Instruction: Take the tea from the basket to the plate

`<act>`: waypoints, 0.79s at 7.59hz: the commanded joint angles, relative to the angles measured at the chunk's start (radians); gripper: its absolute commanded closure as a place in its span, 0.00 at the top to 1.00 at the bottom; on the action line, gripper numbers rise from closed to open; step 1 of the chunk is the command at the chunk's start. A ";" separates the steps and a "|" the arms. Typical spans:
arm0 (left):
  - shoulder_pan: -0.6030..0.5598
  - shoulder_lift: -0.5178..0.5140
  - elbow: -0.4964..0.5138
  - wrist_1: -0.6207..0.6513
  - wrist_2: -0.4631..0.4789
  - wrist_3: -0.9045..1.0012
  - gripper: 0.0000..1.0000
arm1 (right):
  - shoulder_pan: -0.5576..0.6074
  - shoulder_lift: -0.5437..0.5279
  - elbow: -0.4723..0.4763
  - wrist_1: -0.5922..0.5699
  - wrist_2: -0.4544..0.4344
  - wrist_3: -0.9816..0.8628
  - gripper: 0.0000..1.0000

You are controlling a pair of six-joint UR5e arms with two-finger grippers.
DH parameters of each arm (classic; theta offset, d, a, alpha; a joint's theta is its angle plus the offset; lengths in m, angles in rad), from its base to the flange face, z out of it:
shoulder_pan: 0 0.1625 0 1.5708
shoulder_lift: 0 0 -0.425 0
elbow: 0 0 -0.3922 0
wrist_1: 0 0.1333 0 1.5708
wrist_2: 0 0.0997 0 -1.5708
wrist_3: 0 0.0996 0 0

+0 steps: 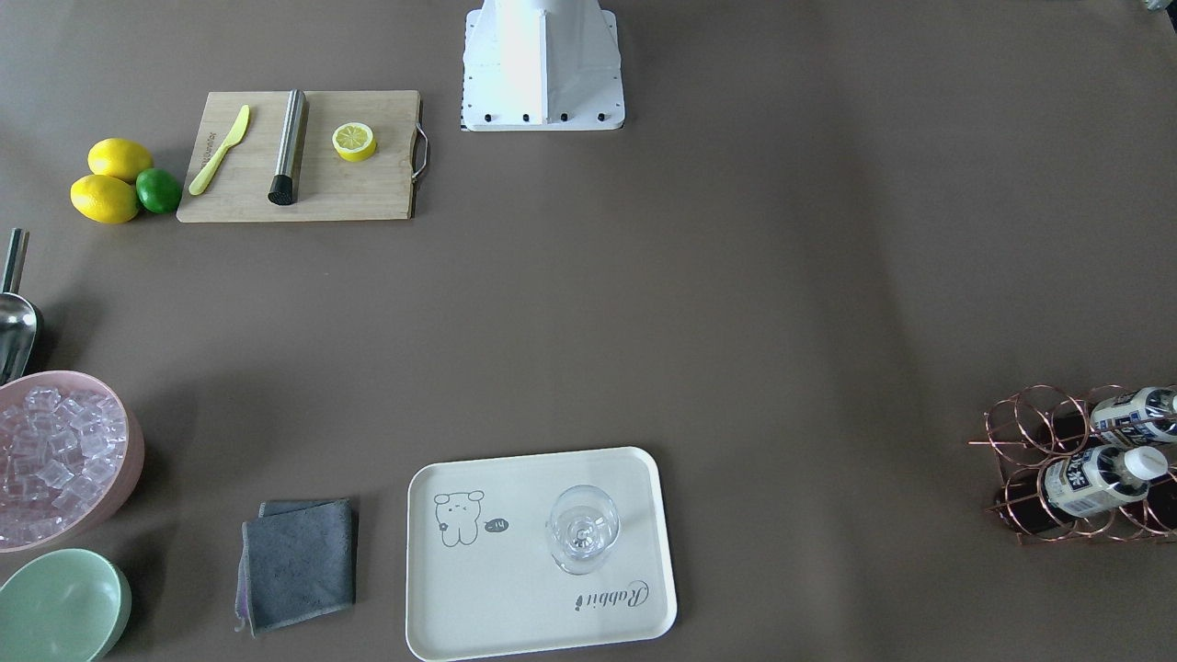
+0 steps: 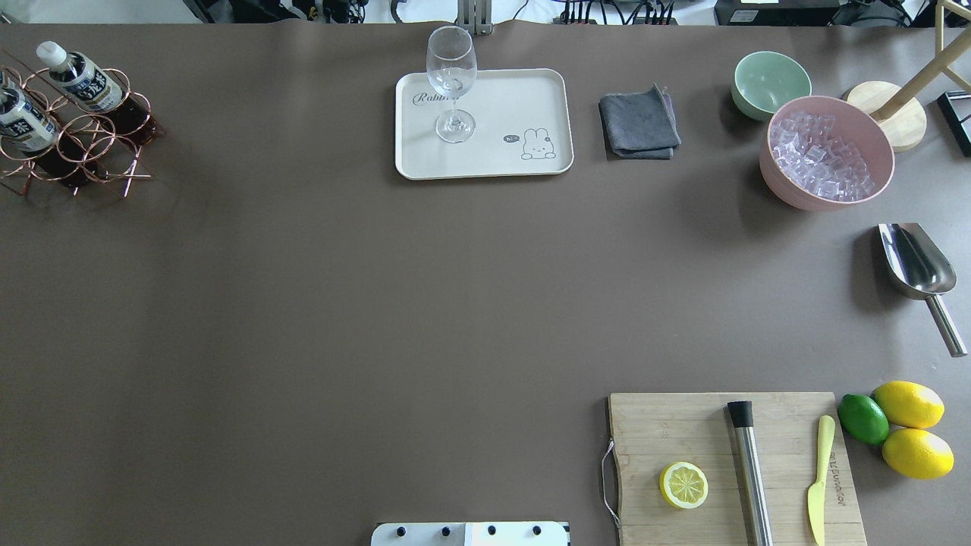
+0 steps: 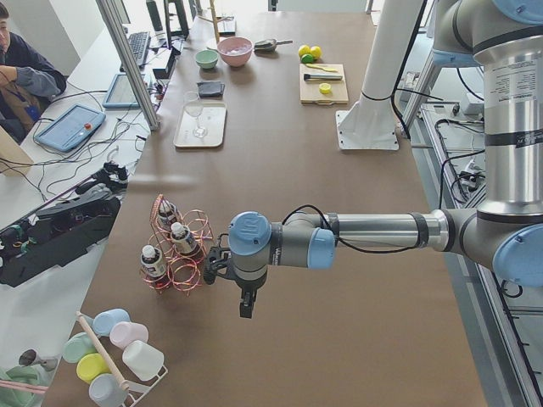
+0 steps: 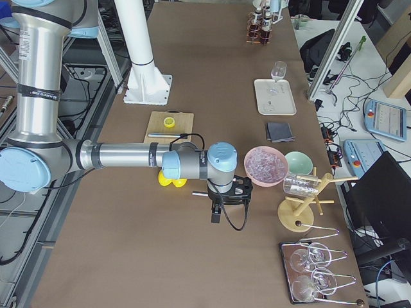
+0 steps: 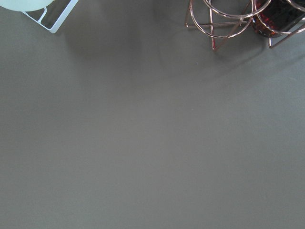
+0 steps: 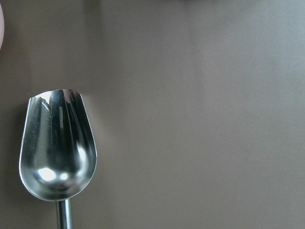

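The left gripper (image 3: 209, 269) hangs just beside the basket (image 3: 191, 273) at the table's left end. It shows only in the left side view, so I cannot tell whether its jaws are apart or together. The right gripper (image 4: 232, 190) hovers near the pink bowl (image 2: 789, 193) at the other end. It appears only in the right side view, so its state cannot be told either. The tea (image 3: 153, 263) seems to be the bottle nearest the left side camera: small, white-capped and dark with drink. Its label looks pale, but it is too small there to read for certain. It stands upright in a ring of the copper wire basket, outside the overhead and front views. Two bottles with white-and-blue labels (image 1: 1133, 414) (image 1: 1092, 480) stand in other rings of the basket. The left wrist camera catches the basket's lower wires and the dark red base of one bottle. The plate (image 1: 515, 588) is a cream tray with a cartoon figure and "Rabbit" script, lying at the table's edge across from the robot's base, well apart from the basket. A wine glass (image 1: 582, 529) stands upright on it. The pink bowl is heaped with ice cubes (image 2: 823, 155), a pale green bowl (image 2: 770, 80) sits just beside it, and a steel scoop (image 6: 57, 148) lies on the table near them.
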 commanded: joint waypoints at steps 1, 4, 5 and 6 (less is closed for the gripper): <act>-0.008 -0.006 -0.004 -0.001 -0.002 0.002 0.98 | 0.010 -0.001 0.000 0.000 0.003 0.000 1.00; -0.009 -0.085 -0.004 0.005 -0.005 0.028 0.98 | 0.012 -0.001 0.000 0.000 0.003 0.000 1.00; -0.008 -0.108 0.002 0.012 -0.006 0.034 0.98 | 0.012 -0.001 0.000 0.000 0.003 0.000 1.00; -0.009 -0.128 0.001 0.014 -0.008 0.034 0.98 | 0.012 -0.001 0.000 0.000 0.003 -0.002 1.00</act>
